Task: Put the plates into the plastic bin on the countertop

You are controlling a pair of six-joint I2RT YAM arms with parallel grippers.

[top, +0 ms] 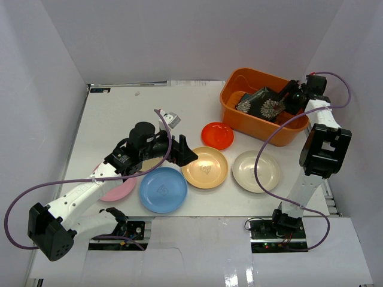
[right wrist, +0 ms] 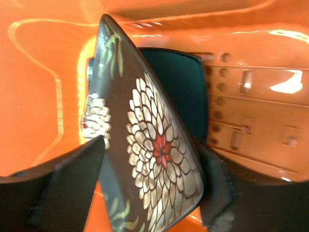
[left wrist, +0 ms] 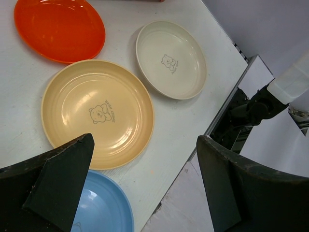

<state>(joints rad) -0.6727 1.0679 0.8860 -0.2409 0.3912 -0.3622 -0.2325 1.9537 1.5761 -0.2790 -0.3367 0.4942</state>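
though plain white walls (top: 179, 36) box it in at 9, 12 and 3 o'clock, the white countertop (top: 119, 113) has its barest stretch from 10 to 12 o'clock. the orange plastic bin (top: 245, 122) sits at 1 o'clock, its far corner close to the back wall and its right side near the 3 o'clock edge.

six round plates lie flat across the middle and near side, a tan one partly hidden by the left gripper. the yellow-orange plate (top: 204, 167) is at centre, with the cream plate (top: 256, 171) just beside it at 3 o'clock. the blue plate (top: 163, 189) is at its 8 o'clock, near the front edge. the pink plate (top: 119, 190) is at 9 o'clock of the blue one, partly under the left arm (top: 90, 191). the smaller red plate (top: 217, 135) lies at 12 o'clock of the yellow-orange one, between it and the bin. the yellow-orange and cream plates each carry a small bear drawing with a line of script too fine to read.

inside the bin the black floral plate (top: 263, 104) stands tilted on edge, with a teal plate (right wrist: 178, 87) behind it.

the left gripper (top: 185, 149) hangs over the gap between the blue and yellow-orange plates, jaws spread wide and holding nothing. the right gripper (top: 284, 97) is in the bin with a finger on each side of the black floral plate; whether they press on it cannot be told.
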